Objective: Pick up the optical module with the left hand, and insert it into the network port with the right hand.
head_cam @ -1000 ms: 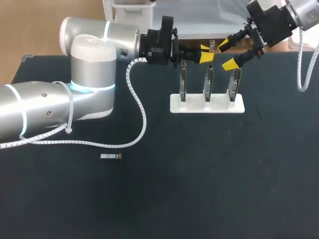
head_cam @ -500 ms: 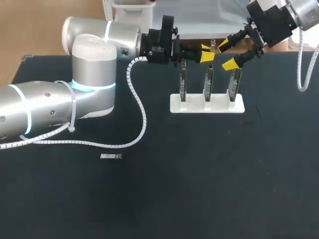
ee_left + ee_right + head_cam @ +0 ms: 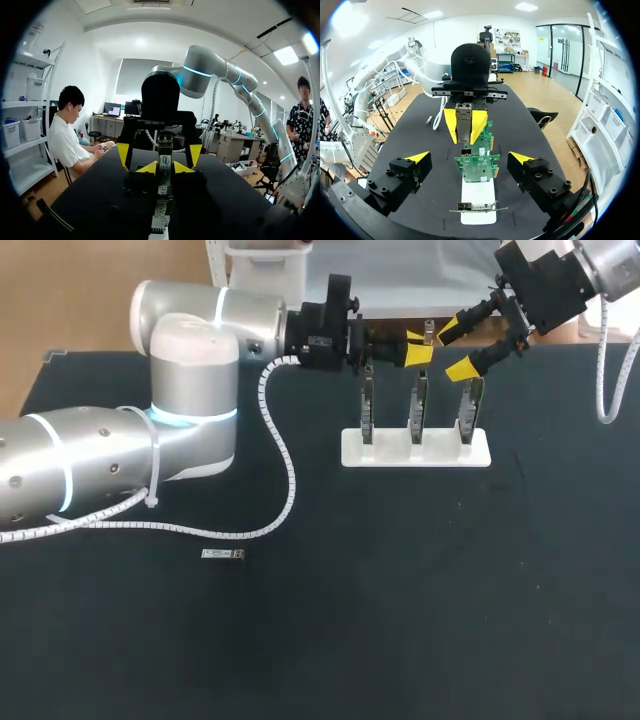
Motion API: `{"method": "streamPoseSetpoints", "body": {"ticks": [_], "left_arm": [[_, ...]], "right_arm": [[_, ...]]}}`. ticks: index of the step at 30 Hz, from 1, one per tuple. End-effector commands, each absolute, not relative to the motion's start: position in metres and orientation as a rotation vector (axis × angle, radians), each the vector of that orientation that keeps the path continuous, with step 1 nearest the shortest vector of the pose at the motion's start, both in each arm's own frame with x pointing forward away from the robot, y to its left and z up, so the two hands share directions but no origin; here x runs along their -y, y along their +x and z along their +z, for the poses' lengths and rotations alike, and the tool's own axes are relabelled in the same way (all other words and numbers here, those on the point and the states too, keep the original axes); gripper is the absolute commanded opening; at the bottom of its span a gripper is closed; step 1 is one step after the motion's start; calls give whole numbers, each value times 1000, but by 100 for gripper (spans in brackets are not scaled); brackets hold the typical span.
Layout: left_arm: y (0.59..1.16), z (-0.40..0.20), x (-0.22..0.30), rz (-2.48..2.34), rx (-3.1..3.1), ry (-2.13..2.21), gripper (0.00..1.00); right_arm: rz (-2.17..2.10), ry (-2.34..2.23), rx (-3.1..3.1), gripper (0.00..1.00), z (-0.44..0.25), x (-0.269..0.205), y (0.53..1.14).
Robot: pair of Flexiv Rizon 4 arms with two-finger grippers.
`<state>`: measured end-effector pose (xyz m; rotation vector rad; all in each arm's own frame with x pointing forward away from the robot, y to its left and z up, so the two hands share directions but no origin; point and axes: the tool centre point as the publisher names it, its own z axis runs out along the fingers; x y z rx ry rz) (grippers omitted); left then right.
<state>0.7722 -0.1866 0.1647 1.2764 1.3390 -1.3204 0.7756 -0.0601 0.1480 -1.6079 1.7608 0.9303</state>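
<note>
Nearest of all, a second small module (image 3: pixel 222 554) lay loose on the black table (image 3: pixel 400 590), left of the middle, and it had not shifted over the last second. Farther off, the white stand (image 3: pixel 415 450) kept its three network cards (image 3: pixel 417 400) upright in a row, untouched.

Beyond the stand, the left arm (image 3: pixel 190 390) had crept a little to the right. That carried the left gripper (image 3: pixel 418 348), clenched on the optical module (image 3: pixel 427 333), slightly closer to the right gripper (image 3: pixel 457 348). The right gripper had not moved and hung with its fingers spread wide. I judged the pick-up done and the hand-over about to happen, with the insertion still to come.

From above, the module was only a small sliver at the left gripper's yellow tips, and the grip itself was hard to read. The left wrist camera made it plain: the module stood between the two tips, pressed from both sides, with the right gripper's open tips just ahead, one to each side of it. The right wrist camera added that the module pointed towards the gap between its own fingers but had not entered it. It also showed the cards lined up below that gap. The overhead camera and the right wrist camera both showed the loose module clearly.
</note>
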Motion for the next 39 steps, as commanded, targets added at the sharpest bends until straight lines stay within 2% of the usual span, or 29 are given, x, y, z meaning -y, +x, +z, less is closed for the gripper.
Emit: {"method": "streamPoseSetpoints", "body": {"ticks": [1, 16, 29, 39], "left_arm": [[774, 165, 188, -1310, -1336, 1293, 0], [775, 166, 188, -1303, -1338, 1303, 0], [775, 166, 188, -1303, -1338, 1303, 0], [775, 166, 188, -1303, -1338, 1303, 0]], "right_arm": [[927, -1606, -1759, 100, 148, 60, 774], [927, -1606, -1759, 100, 148, 60, 774], [910, -1486, -1747, 100, 173, 83, 785], [919, -1495, -1687, 100, 189, 69, 775]]}}
